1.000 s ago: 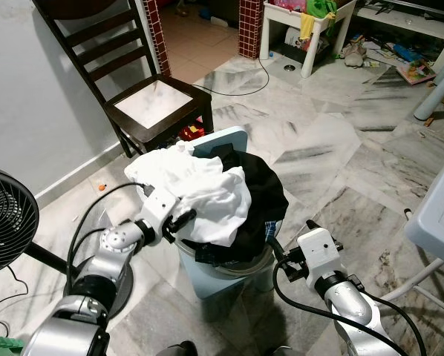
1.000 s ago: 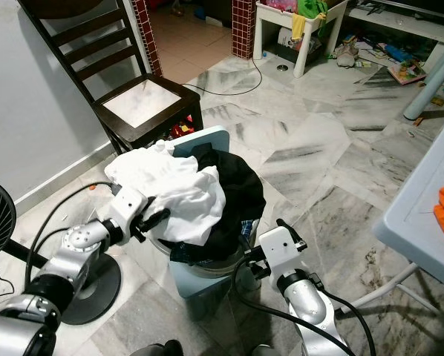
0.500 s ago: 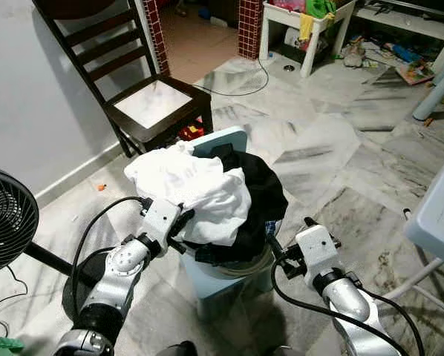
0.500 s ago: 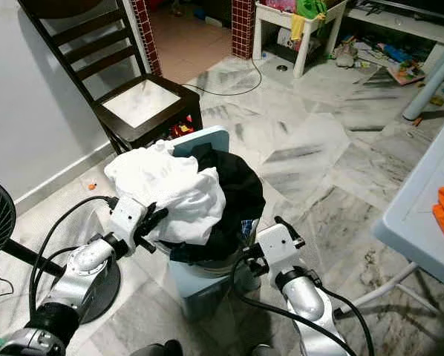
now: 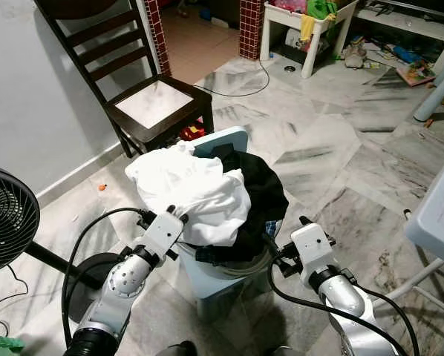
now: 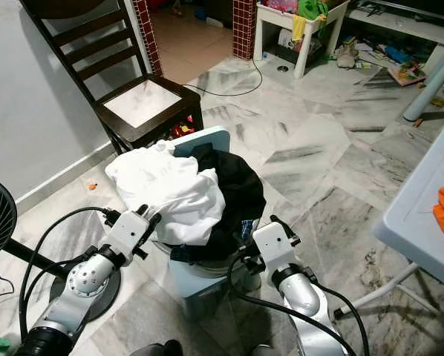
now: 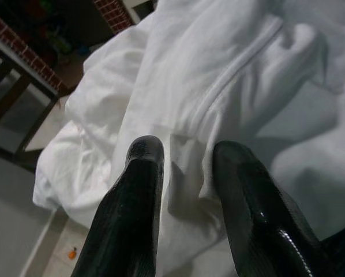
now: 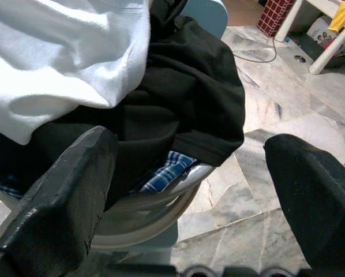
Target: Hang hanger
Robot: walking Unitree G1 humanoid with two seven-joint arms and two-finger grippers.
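no hanger can be made out among the clothes or around them, so its look and place cannot be told. the landmark is the laundry basket (image 5: 233, 268), a round pale tub with a metal rim, sitting on a light blue stool (image 5: 223, 141) on the marble floor (image 5: 333, 159).

the basket is heaped over its rim. on top, toward the robot's left, lies a crumpled white garment (image 5: 188, 185) with a stitched seam running across it. under and beside it, toward the robot's right, a black garment (image 5: 259, 189) drapes over the basket's edge. a bit of blue checked cloth (image 8: 164, 171) peeks out below the black garment, just inside the rim.

the left gripper (image 7: 181, 153) is at the basket's left side, its two black fingers slightly apart with a fold of the white garment lying between the tips; whether they actually pinch it cannot be told. the right gripper (image 8: 187, 158) is at the basket's right side, fingers spread wide and holding nothing, facing the black garment and the rim.

beyond the basket stands a dark wooden chair (image 5: 144, 100) against the wall. a black fan (image 5: 7, 219) stands left of the basket.
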